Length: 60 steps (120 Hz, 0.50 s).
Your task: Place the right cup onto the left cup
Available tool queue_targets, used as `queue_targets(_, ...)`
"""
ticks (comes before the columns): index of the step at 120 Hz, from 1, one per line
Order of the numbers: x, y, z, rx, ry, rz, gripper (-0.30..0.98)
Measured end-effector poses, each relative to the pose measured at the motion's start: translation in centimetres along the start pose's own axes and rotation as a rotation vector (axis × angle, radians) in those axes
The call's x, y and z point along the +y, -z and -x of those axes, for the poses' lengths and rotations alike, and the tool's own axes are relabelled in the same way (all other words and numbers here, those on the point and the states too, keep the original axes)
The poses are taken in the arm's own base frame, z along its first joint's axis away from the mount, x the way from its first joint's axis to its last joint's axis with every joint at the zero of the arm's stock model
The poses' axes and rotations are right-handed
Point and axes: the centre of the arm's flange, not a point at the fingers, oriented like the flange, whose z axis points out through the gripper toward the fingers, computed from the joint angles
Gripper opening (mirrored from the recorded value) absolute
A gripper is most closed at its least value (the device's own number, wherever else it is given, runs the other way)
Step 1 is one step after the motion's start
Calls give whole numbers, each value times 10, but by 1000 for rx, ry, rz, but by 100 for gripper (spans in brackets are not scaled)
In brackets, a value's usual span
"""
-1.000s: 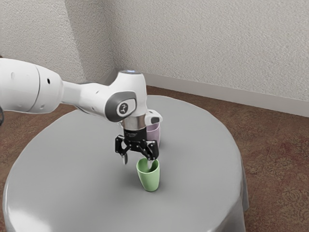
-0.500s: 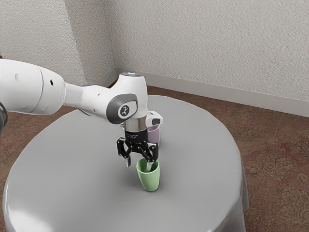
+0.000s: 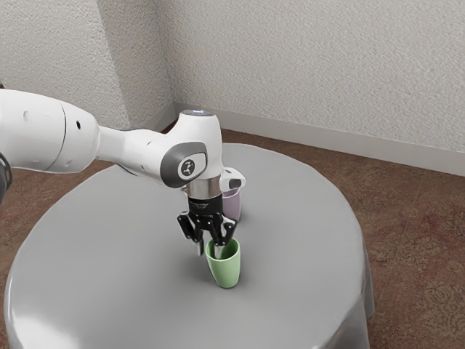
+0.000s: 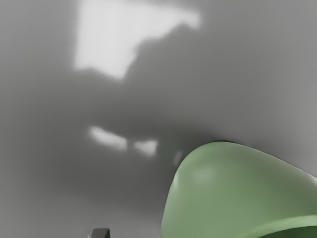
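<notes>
Above the green cup's left rim, my gripper (image 3: 209,249) points down with its fingers partly open. One finger reaches inside the green cup (image 3: 227,271), and the other hangs outside its wall, toward the exterior view's left. The green cup stands on the table. Behind the hand is the purple cup (image 3: 232,206), partly hidden by it. In the wrist view the green cup (image 4: 218,186) lies at the lower right, while a fingertip (image 4: 100,233) shows at the lower edge, with a gap between it and the cup's outside.
Both cups stand on a round table with a grey cloth (image 3: 131,269). Beyond the table are the brown carpet (image 3: 414,240) and a pale textured wall (image 3: 305,73).
My gripper's fingers have come closer together at the green cup's rim, after the hand lowered slightly. Both cups have stayed where they were.
</notes>
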Motion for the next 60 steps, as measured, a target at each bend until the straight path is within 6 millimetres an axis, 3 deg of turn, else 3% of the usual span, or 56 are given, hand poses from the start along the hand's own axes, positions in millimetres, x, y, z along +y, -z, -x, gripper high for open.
queue_targets(32,0,-1,0,-2,3,0,-1)
queue_targets(60,0,6,1,11,1,1,-8)
